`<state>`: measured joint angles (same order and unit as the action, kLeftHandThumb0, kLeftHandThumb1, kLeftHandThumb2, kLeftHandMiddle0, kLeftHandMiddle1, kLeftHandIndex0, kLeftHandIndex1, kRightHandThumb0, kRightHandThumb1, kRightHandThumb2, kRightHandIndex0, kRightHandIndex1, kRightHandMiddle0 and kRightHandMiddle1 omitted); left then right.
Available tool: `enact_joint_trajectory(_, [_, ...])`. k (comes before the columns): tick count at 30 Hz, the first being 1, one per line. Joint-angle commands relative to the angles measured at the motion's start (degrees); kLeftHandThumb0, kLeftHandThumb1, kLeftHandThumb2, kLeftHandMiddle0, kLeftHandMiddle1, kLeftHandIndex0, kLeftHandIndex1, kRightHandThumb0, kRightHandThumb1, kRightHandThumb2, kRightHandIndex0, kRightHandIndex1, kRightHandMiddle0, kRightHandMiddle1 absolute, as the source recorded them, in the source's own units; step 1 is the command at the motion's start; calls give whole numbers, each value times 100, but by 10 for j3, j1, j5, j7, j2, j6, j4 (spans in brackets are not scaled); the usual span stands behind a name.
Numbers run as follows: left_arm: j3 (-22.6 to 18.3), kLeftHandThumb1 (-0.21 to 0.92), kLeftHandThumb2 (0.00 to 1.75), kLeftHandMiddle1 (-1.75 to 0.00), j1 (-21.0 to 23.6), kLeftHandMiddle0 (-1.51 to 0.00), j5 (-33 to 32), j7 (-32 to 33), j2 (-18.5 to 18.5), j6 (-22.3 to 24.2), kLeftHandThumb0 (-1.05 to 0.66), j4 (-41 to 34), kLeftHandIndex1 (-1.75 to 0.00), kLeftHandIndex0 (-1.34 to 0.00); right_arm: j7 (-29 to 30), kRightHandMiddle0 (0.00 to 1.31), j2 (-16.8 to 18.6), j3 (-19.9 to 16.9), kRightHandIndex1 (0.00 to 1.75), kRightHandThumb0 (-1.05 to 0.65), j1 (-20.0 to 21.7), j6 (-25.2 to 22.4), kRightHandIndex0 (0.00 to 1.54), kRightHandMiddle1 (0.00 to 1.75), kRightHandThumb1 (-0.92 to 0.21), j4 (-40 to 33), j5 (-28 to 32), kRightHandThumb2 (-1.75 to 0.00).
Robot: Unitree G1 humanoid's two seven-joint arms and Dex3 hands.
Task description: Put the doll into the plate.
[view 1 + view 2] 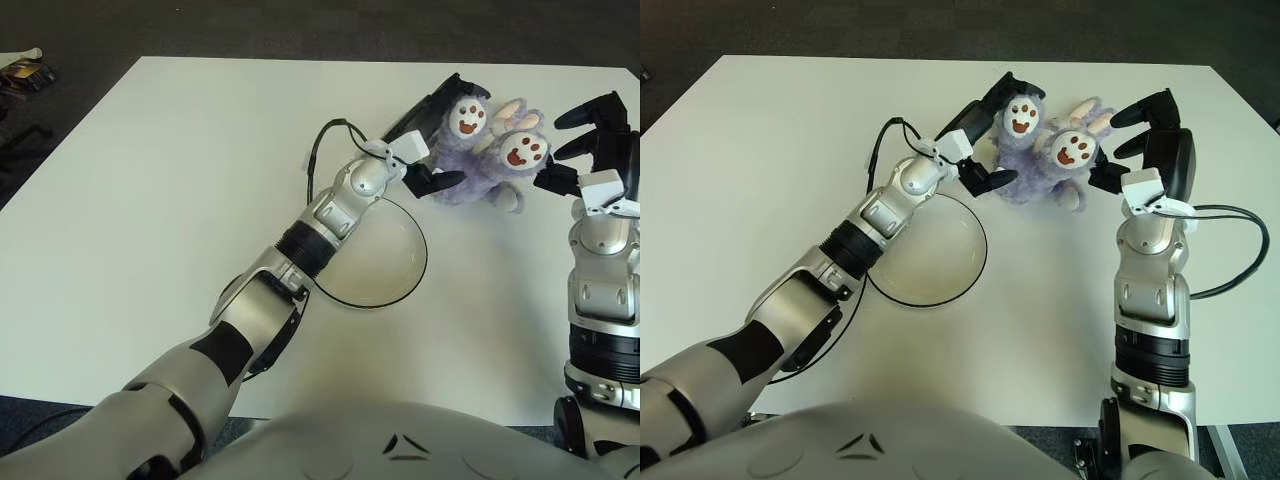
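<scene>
Fluffy purple doll (1040,165), two paw soles with brown pads facing up, pale ears poking out behind. Sitting on the white table (150,200) at the far side, just past the plate (385,265), not in it. Left hand (432,130) wrapped round the doll's left flank, fingers still open. Right hand (1145,140) just beside the doll's other side, fingers mostly closed, gripping nothing. Black cable (318,150) looping off the left wrist.

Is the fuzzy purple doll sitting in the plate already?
No, the doll lies on the white table beyond the plate, with the left hand at its side.
</scene>
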<state>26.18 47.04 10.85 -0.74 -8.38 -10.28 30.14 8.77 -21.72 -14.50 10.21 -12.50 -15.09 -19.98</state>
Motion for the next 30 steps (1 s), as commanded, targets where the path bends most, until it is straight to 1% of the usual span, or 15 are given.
enact_joint_trajectory(1, [3, -5, 140, -74, 9, 0, 16, 27, -64, -26, 21, 37, -122, -3, 6, 25, 2, -2, 159, -1, -4, -6, 53, 175, -53, -10, -11, -102])
enact_joint_trajectory(6, [-1, -4, 142, -89, 19, 0, 20, 43, -72, -49, 26, 71, -126, -8, 7, 26, 2, -3, 159, -1, -6, -10, 53, 175, -53, -14, -14, -102])
enact_joint_trajectory(8, [-2, -3, 143, -93, 25, 0, 25, 54, -74, -51, 27, 84, -127, -10, 3, 26, 2, -9, 159, -1, -11, -14, 53, 175, -53, -16, -9, -102])
enact_joint_trajectory(10, [-4, -2, 144, -101, 32, 0, 28, 65, -78, -51, 28, 99, -131, -14, 0, 25, 3, -15, 158, -1, -13, -17, 53, 175, -53, -16, -3, -102])
enact_joint_trajectory(15, [-13, 1, 145, -116, 48, 0, 24, 80, -88, -48, 26, 132, -137, -18, 0, 25, 5, -20, 157, -1, -12, -16, 54, 175, -54, -13, 4, -101])
enact_joint_trajectory(16, [-13, 1, 145, -117, 52, 0, 25, 84, -90, -47, 26, 139, -137, -18, 2, 25, 4, -20, 157, -1, -12, -14, 54, 175, -54, -12, 1, -101])
enact_joint_trajectory(19, [-16, 3, 146, -130, 65, 0, 28, 95, -95, -48, 25, 162, -143, -22, 8, 25, 2, -19, 157, -1, -14, -9, 54, 175, -53, -7, -5, -101])
enact_joint_trajectory(22, [-24, 4, 146, -139, 81, 0, 24, 112, -108, -56, 24, 197, -149, -25, 17, 25, -1, -17, 157, -1, -16, -5, 54, 175, -53, -2, -17, -102])
enact_joint_trajectory(26, [-28, 6, 145, -149, 89, -3, 25, 130, -116, -61, 22, 217, -156, -29, 22, 25, 1, -16, 158, -1, -17, -6, 54, 175, -53, -3, -25, -102])
enact_joint_trajectory(27, [-28, 7, 146, -154, 91, -5, 27, 134, -117, -60, 23, 220, -163, -33, 22, 25, 1, -15, 158, -1, -18, -7, 54, 175, -53, -4, -26, -102])
enact_joint_trajectory(28, [-27, 7, 146, -157, 92, -5, 29, 141, -119, -61, 24, 224, -165, -36, 22, 25, 2, -15, 157, -1, -19, -7, 54, 175, -53, -4, -25, -102])
enact_joint_trajectory(30, [-25, 8, 147, -165, 91, -9, 32, 159, -129, -65, 27, 231, -171, -48, 20, 26, 3, -16, 157, -1, -21, -7, 55, 175, -53, -7, -22, -102])
